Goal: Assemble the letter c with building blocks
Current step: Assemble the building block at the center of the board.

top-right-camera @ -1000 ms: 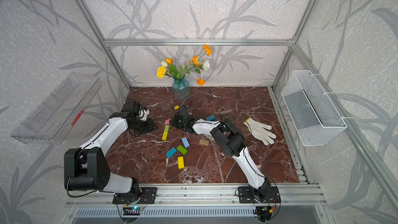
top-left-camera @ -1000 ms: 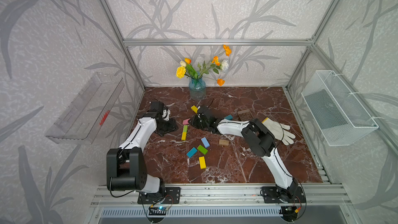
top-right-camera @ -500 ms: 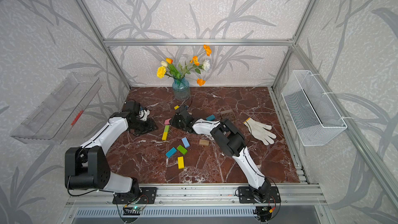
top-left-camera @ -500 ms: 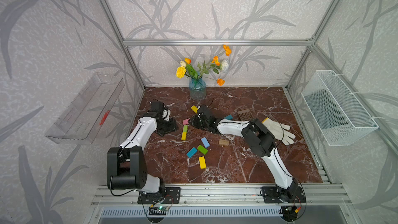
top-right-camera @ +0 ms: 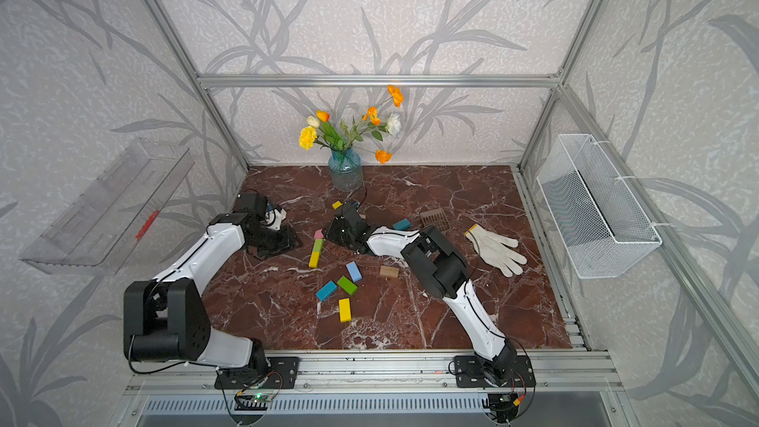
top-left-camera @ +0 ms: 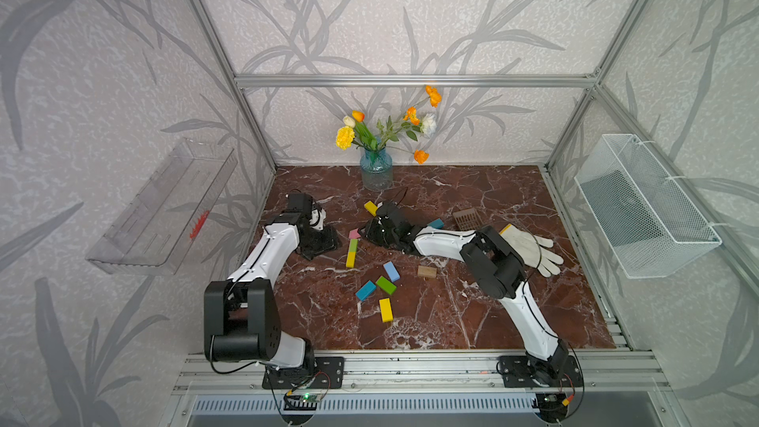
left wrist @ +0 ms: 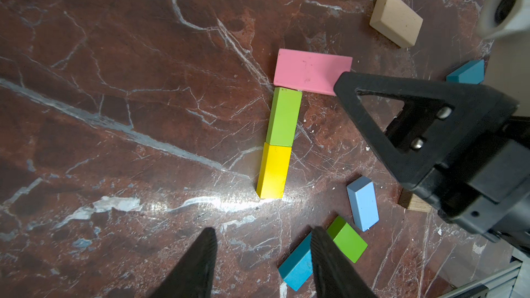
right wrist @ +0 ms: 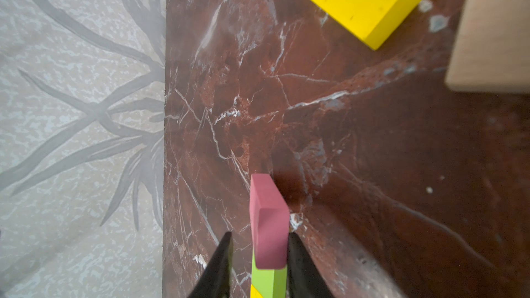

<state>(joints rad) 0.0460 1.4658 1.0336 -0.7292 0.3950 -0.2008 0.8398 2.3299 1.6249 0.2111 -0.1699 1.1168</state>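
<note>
A yellow block [left wrist: 274,170] and a lime green block [left wrist: 284,116] lie end to end in a line. A pink block [left wrist: 311,70] lies flat across the green one's far end, forming a corner. My right gripper [right wrist: 259,249] straddles the pink block [right wrist: 268,222], open: one finger is against it and the other stands clear with a gap. In a top view the right gripper [top-left-camera: 365,234] is low by that corner. My left gripper [left wrist: 262,253] hovers open and empty to the left of the line, also seen in a top view as the left gripper [top-left-camera: 322,242].
Loose blocks lie in front: light blue [top-left-camera: 391,271], green [top-left-camera: 386,285], teal [top-left-camera: 365,290], yellow [top-left-camera: 385,309], tan [top-left-camera: 426,271]. Behind are a yellow block [top-left-camera: 370,207], a teal block [top-left-camera: 435,223], a vase [top-left-camera: 376,174], a brown scoop [top-left-camera: 467,218] and a white glove [top-left-camera: 530,246].
The right gripper's jaws have spread apart, letting go of the pink block. Both arms stay where they were.
</note>
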